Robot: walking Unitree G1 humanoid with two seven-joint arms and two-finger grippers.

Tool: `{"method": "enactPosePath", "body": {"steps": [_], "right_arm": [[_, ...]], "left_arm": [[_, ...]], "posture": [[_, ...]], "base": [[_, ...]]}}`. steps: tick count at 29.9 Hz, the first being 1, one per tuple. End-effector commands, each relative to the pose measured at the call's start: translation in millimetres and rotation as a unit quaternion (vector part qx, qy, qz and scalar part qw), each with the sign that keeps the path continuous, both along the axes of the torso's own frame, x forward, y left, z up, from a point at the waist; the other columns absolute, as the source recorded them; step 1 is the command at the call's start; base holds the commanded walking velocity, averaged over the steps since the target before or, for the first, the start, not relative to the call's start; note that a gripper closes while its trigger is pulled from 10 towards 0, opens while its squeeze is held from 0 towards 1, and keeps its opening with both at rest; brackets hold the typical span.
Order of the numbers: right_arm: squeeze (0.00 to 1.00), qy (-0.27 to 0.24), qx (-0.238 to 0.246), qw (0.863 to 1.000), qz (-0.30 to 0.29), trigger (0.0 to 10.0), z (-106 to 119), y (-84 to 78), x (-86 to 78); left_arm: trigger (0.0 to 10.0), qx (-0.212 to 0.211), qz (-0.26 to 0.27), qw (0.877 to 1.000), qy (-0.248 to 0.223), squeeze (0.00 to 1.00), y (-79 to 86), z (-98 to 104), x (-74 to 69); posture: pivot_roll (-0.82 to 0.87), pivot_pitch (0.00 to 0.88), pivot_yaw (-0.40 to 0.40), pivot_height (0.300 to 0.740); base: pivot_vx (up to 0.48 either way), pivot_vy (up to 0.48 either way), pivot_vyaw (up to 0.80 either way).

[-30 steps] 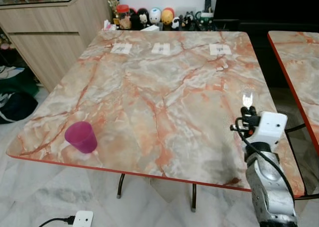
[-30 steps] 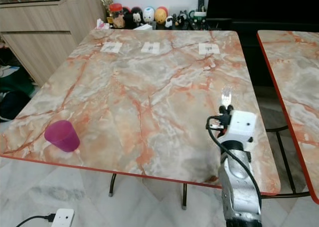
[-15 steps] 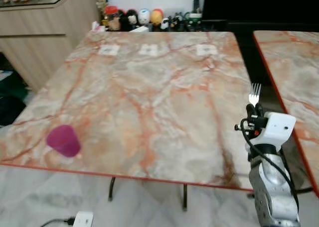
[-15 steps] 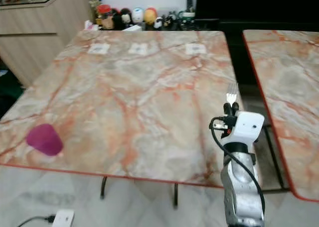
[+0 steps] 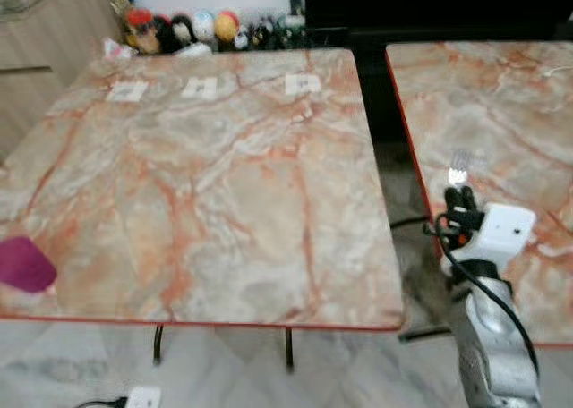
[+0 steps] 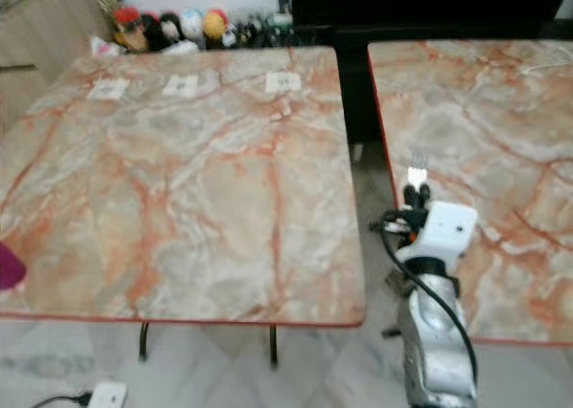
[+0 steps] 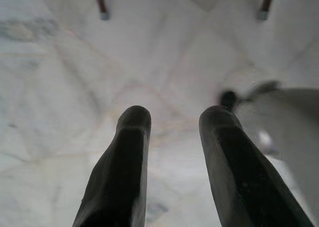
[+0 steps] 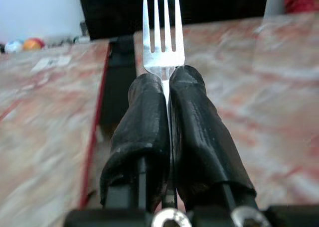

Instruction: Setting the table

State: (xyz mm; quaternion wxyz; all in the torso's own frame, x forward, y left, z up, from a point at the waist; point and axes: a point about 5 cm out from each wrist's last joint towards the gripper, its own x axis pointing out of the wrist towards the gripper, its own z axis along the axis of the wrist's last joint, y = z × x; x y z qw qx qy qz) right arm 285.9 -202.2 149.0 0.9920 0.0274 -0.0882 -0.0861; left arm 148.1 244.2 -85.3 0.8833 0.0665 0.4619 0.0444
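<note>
Right hand (image 6: 415,194) clamped on fork (image 8: 163,35), tines up, lower right of frame, over the gap between the two tables. Left hand (image 7: 172,122) — fingers apart, idle above the floor. Judgement: carry the fork level to the right table, lay it flat well inside the edge before releasing. Purple cup (image 5: 24,264) cut off at left edge — fork handle hidden between the fingers

Silver fork (image 8: 163,43), tines up, clamped upright in right end effector (image 8: 167,87); magenta cup (image 5: 24,264) at table edge
</note>
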Motion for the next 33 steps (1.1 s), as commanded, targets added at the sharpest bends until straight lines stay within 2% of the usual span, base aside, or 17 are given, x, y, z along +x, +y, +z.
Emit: {"method": "enactPosePath", "body": {"steps": [1, 21, 27, 33], "right_arm": [[0.0, -0.007, 0.002, 1.0, 0.011, 10.0, 2.8, 6.9, 0.5], [0.0, -0.028, -0.008, 1.0, -0.005, 10.0, 11.5, 0.7, 0.5], [0.0, -0.051, -0.02, 0.998, -0.022, 10.0, 22.3, -7.2, -0.6], [0.0, -0.107, -0.046, 0.991, -0.061, 10.0, 49.7, -21.8, -8.0]], "left_arm": [[10.0, 0.009, -0.002, 1.0, 0.018, 0.0, 6.2, -1.6, -7.8], [10.0, 0.008, -0.01, 1.0, 0.017, 0.0, -1.8, -2.6, -3.7], [10.0, 0.009, -0.009, 1.0, 0.016, 0.0, -0.4, -2.1, -3.6], [10.0, 0.011, -0.007, 1.0, 0.018, 0.0, 3.2, -2.2, -7.0]], "posture": [[-0.1, 0.094, 0.053, 0.74], [-0.11, 0.098, 0.06, 0.74], [-0.11, 0.101, 0.06, 0.74], [-0.12, 0.098, 0.059, 0.74]], "base": [[0.0, -0.428, 0.0], [0.0, -0.43, 0.0], [0.0, -0.431, 0.0], [0.0, -0.43, 0.0]]}}
